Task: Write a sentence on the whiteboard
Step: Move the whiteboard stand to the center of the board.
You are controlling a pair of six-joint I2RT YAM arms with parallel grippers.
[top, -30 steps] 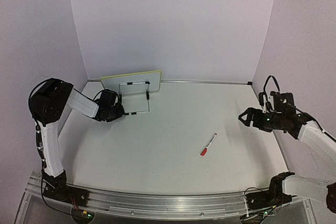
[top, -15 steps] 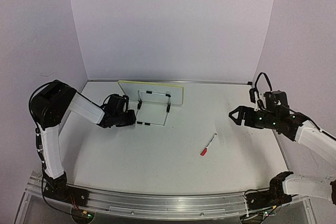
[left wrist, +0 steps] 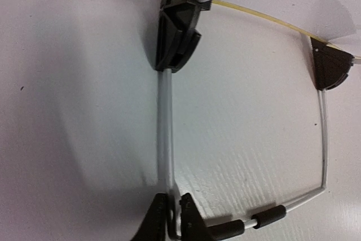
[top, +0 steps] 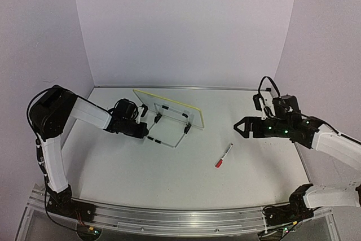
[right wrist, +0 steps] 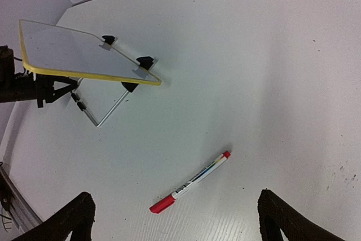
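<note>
The whiteboard [top: 169,109] with its pale yellow rim stands tilted on its wire stand [top: 169,134] left of the table's middle; it also shows in the right wrist view [right wrist: 79,53], its face blank. No sentence shows on it. My left gripper [top: 145,132] is shut on a corner of the wire stand [left wrist: 164,139], near its two black clip feet [left wrist: 176,32]. A marker with a red cap [top: 223,155] lies on the table right of centre, and shows in the right wrist view [right wrist: 190,182]. My right gripper [top: 241,127] is open and empty, above and right of the marker.
The white table [top: 186,179] is enclosed by a back wall and side walls. A metal rail [top: 169,218] runs along the near edge, with both arm bases on it.
My left gripper has dragged the whiteboard by its stand from the back left corner rightward toward the middle, turning it. My right gripper has moved left and forward toward the marker.
</note>
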